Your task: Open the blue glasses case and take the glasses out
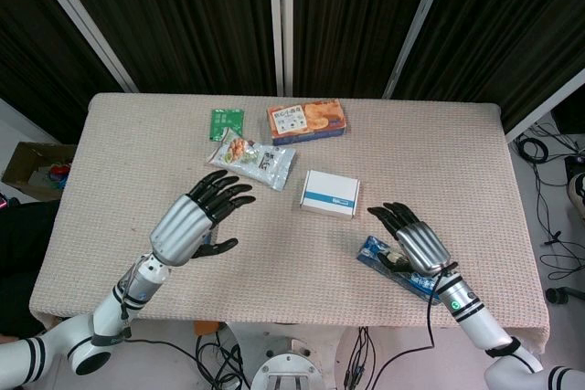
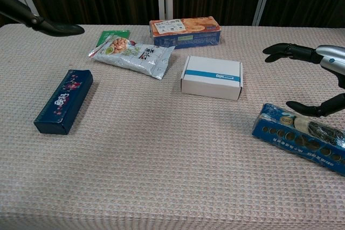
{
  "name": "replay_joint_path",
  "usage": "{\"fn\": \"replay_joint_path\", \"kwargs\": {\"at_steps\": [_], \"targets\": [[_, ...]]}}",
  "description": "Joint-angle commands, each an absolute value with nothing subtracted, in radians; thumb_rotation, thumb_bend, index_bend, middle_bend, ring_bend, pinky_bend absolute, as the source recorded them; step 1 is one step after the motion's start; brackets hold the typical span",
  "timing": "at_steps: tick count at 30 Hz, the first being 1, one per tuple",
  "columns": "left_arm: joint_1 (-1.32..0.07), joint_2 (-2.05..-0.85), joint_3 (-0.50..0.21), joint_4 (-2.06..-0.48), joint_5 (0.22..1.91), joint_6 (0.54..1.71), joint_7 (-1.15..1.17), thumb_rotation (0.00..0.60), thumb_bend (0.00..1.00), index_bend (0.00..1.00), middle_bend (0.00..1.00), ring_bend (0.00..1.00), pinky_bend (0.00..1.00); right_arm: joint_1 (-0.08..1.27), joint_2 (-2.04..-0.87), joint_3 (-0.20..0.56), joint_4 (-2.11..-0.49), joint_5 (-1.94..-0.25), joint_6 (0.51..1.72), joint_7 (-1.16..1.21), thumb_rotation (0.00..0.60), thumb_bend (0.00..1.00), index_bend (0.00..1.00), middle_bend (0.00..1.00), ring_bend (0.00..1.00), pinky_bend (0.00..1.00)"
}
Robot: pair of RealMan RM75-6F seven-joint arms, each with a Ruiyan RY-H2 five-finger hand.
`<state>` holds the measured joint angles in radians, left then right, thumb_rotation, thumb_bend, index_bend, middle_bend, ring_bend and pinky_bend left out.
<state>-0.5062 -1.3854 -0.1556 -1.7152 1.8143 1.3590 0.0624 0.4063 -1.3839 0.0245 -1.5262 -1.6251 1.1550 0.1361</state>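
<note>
Well apart, dark-blue case [image 2: 63,101] left of table's middle

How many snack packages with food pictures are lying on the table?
2. The orange biscuit box lies at the far edge near the middle. The silver snack bag lies in front of it, to the left, beside the green packet. The left robot hand may hide others.
</note>
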Motion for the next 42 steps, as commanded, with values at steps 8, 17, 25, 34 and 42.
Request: {"fn": "replay_joint_path", "kwargs": {"at_steps": [8,17,25,34,42], "targets": [[-0.51,-1.383,-0.146,-1.707,1.793,1.373,0.067,0.6,0.14,0.22,0.18,0.13,0.15,0.405,-1.382,0.013,-1.518,-1.613,1.166,0.139,0.6,0.32,0.08,0.15,0.04,0.1],[-0.462,-1.349,-0.149,-1.73,1.545,1.311,-0.007,0.6,0.14,0.22,0.18,0.13,0.15,0.268,-1.242,-0.02,-1.511,-1.578,1.347,0.215,0.6,0.32,0.08,0.15,0.04,0.1],[-0.44,-1.436,-0.122,-1.725,1.36,1.245,0.11,0.6,0.14,0.17,0.16,0.13,0.14,0.188,-1.138,0.015,-1.515,-1.572,1.506,0.268,0.6,0.32,0.08,0.15,0.04,0.1],[-0.488,-1.627,-0.115,-1.688,1.284,1.209,0.357,0.6,0.14,0.14,0.13,0.12,0.13,0.21,-1.139,0.02,-1.543,-1.605,1.474,0.244,0.6,0.32,0.08,0.14,0.04,0.1],[-0.511,-1.737,-0.131,-1.619,1.186,1.229,0.586,0.6,0.14,0.11,0.11,0.11,0.13,0.219,-1.157,0.025,-1.536,-1.613,1.459,0.242,0.6,0.32,0.08,0.14,0.04,0.1]]}}
